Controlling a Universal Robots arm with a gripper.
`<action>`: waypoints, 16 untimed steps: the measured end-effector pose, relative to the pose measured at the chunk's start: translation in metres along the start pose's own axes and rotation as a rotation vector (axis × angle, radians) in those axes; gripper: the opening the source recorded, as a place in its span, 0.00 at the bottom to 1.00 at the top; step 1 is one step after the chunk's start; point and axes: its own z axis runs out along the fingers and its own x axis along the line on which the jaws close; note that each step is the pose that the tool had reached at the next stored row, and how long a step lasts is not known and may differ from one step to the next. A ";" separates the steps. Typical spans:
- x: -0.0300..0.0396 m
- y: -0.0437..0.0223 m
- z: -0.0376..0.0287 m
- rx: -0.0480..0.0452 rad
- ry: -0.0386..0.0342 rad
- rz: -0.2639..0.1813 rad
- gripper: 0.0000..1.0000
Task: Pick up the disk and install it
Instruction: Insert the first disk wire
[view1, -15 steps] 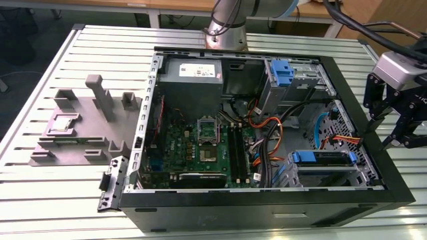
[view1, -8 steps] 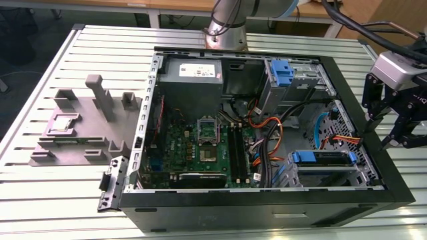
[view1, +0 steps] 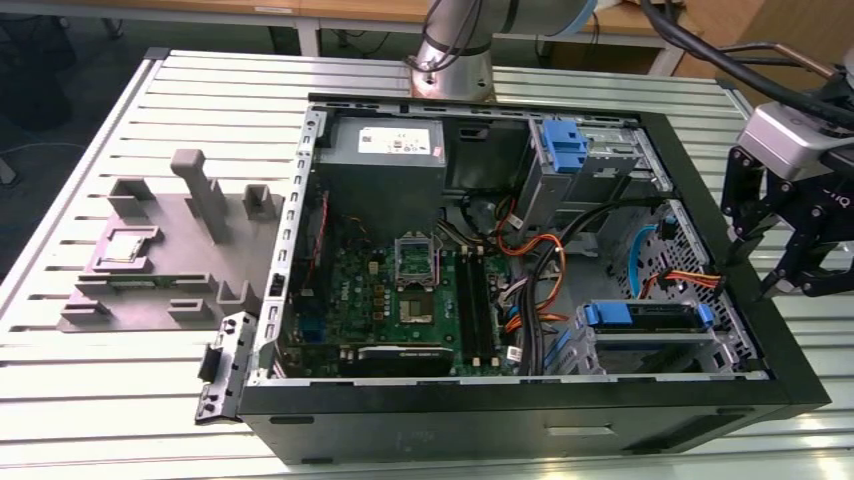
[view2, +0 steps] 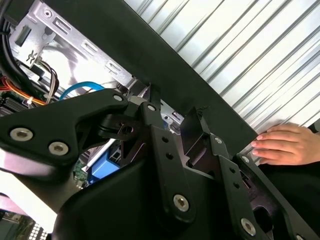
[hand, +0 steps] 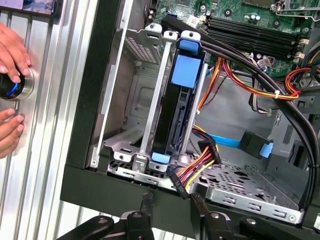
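- Pincer (hand: 171, 199) hangs partly open and empty over the black side wall (hand: 100, 192) of the open computer case. Its two black fingertips (hand: 146, 198) are spread apart with nothing between them. The exterior view shows the pincer (view1: 757, 262) the same way, clear of everything.
- By my reading, the step in hand is either the approach to the disk or the stand-off after seating it. These pictures do not settle which.
- The disk (hand: 179, 100) is just past the fingertips, on the inner side of that wall. It stands on edge in the metal drive cage (hand: 135, 85).
- Its look: a dark slab seen edge-on, framed by a bright blue plastic carrier with a blue tab at each end. The label face is turned away.
- Any grip on it would, I judge, call for a straight descent onto the blue carrier between the cage rails, which leave little room.
- Beside the disk, a red, yellow and black power cable bundle (hand: 200, 170) and a blue data cable (hand: 235, 142) cross the floor of the case. They could snag.
- Beyond them lies the green motherboard (hand: 250, 20).
- Outside the case, on the slatted metal table (hand: 45, 175), a person's hand (hand: 12, 52) rests on a round knob (hand: 15, 86).
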 end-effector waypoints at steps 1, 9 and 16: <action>-0.0001 0.0003 0.0000 0.0000 0.0000 0.000 0.43; -0.0006 0.0029 -0.0003 0.0000 -0.0001 0.000 0.43; -0.0011 0.0051 -0.0005 0.0000 0.0000 0.000 0.43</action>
